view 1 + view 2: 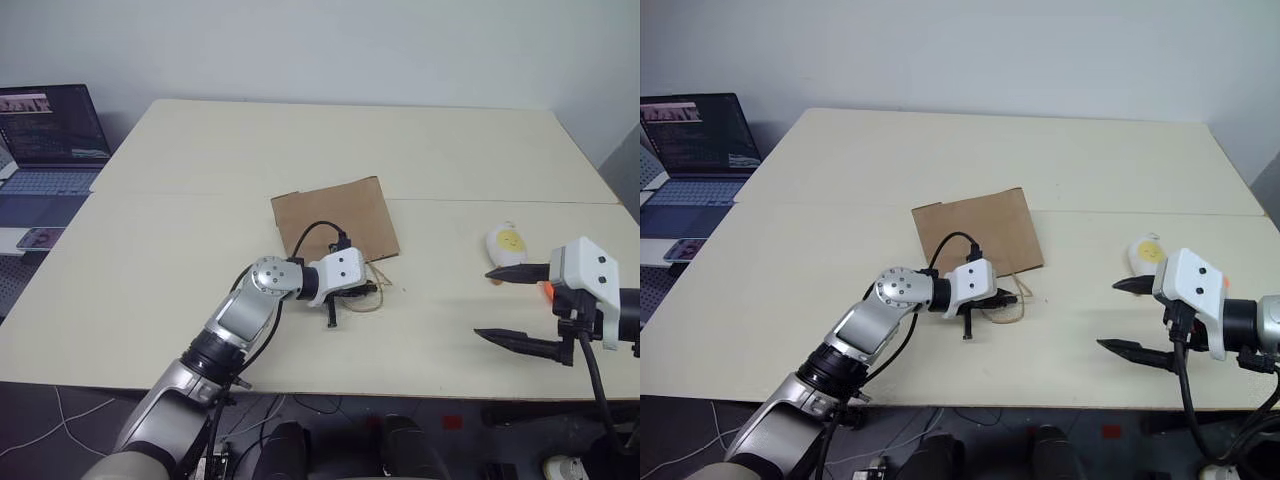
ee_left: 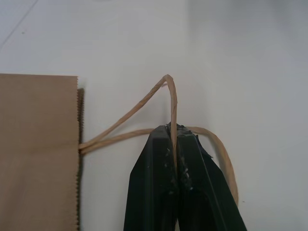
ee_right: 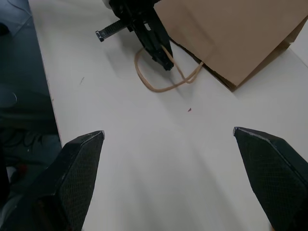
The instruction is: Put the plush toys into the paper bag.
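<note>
Sitting past the table's (image 1: 150, 260) far-left corner, at about ten o'clock in the head views, a laptop (image 1: 52, 130) shows its lit screen, and a phone (image 1: 38, 238) lies on a lower surface just nearer than it.

Near the middle of the tabletop the paper bag (image 1: 337, 217) lies flat, its mouth end toward the robot and its two cord handles (image 1: 372, 290) spilling onto the table at the bag's six o'clock. The left gripper (image 1: 370, 291) comes in from eight o'clock and points toward three o'clock, low over the table. Its two black fingers (image 2: 159, 183) are pressed together with one cord loop (image 2: 171, 103) pinched between them; in the left wrist view that loop rises out of the fingertips while the other handle (image 2: 224, 161) curves round beside them on the table. The right wrist view shows the same pinch from across the table, the handles (image 3: 159, 79) lying in loose loops by the bag's edge.

Over at four o'clock, the white egg-shaped toy (image 1: 507, 245) with a yellow face lies near the table's right side, well apart from the bag. A sliver of orange (image 1: 547, 290) shows just behind the right gripper; what it belongs to is unclear. The right gripper (image 1: 505, 305) hangs at the near right edge, pointing toward nine o'clock, its fingers (image 3: 79, 166) spread wide with nothing between them.
</note>
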Robot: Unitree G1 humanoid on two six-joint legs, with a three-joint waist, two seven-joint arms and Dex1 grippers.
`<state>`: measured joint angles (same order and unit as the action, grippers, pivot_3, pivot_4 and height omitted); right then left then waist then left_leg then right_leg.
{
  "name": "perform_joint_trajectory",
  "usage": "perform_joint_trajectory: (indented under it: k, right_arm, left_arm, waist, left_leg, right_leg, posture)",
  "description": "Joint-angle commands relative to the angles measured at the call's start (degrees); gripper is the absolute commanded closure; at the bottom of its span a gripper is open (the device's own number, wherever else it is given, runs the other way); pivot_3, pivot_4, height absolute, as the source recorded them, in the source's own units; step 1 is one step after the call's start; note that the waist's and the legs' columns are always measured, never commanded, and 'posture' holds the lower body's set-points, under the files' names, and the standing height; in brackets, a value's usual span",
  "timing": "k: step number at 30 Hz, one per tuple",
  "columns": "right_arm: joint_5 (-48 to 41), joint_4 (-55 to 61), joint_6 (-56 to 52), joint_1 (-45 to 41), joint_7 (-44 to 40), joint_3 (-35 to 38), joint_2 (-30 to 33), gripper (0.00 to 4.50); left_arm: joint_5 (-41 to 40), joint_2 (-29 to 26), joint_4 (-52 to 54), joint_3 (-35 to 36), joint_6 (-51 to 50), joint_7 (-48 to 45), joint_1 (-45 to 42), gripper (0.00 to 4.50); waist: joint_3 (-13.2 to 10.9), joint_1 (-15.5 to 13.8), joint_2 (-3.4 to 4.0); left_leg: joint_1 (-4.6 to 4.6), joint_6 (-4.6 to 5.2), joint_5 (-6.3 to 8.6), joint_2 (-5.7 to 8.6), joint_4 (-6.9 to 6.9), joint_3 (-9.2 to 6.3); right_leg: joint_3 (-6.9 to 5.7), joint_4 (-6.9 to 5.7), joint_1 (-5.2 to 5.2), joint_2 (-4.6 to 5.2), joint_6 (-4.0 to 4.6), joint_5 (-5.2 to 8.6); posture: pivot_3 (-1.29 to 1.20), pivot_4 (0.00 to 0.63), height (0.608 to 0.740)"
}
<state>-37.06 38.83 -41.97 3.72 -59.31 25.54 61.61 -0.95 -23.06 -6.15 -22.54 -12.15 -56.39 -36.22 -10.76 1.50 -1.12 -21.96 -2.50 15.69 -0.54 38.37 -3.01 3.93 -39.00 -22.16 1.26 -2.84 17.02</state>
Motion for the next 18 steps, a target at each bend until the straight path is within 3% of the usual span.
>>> perform_joint_trajectory:
  k: [1, 10, 13, 18]
  right_arm:
    - [-1.3, 3.8, -0.4, -0.8, 4.2, -1.8, -2.5, 0.00]
    - [0.3, 4.4, -4.0, -13.5, 24.6, -20.3, -22.0, 0.00]
    - [0.9, 2.7, -5.6, -16.6, 29.4, -24.7, -27.9, 0.62]
    - [-1.3, -0.1, -8.8, -19.4, 33.5, -25.3, -33.3, 2.46]
  left_arm:
    - [-3.2, -0.8, 4.8, 5.1, -1.8, -0.3, -4.0, 4.48]
    - [-15.3, 0.9, 9.3, 13.4, -15.5, -0.4, -7.7, 4.48]
    - [-16.6, 0.8, 9.8, 13.6, -17.1, -0.1, -8.2, 4.50]
    - [-18.4, 1.0, 10.3, 14.2, -19.2, 0.3, -8.3, 4.50]
  waist:
    - [0.0, 0.1, 0.00]
    - [0.0, 0.3, -0.02]
    - [0.0, 0.3, -0.02]
    - [0.0, 0.1, -0.03]
  left_leg:
    - [0.00, 0.00, 0.00, 0.00, 0.01, -0.01]
    - [0.01, -0.01, -0.01, -0.06, 0.07, -0.07]
    - [-0.01, -0.01, -0.01, -0.05, 0.06, -0.12]
    - [-0.07, -0.01, -0.01, -0.05, 0.07, -0.28]
  right_leg:
    - [-0.01, 0.00, 0.00, 0.00, 0.00, 0.00]
    - [-0.02, -0.04, -0.01, -0.09, -0.02, -0.01]
    - [-0.05, -0.05, -0.03, -0.08, -0.02, -0.01]
    - [-0.04, -0.03, -0.05, -0.05, -0.01, -0.01]
  posture:
    - [0.00, 0.150, 0.740]
    - [0.00, 0.150, 0.740]
    - [0.00, 0.150, 0.740]
    - [0.00, 0.150, 0.740]
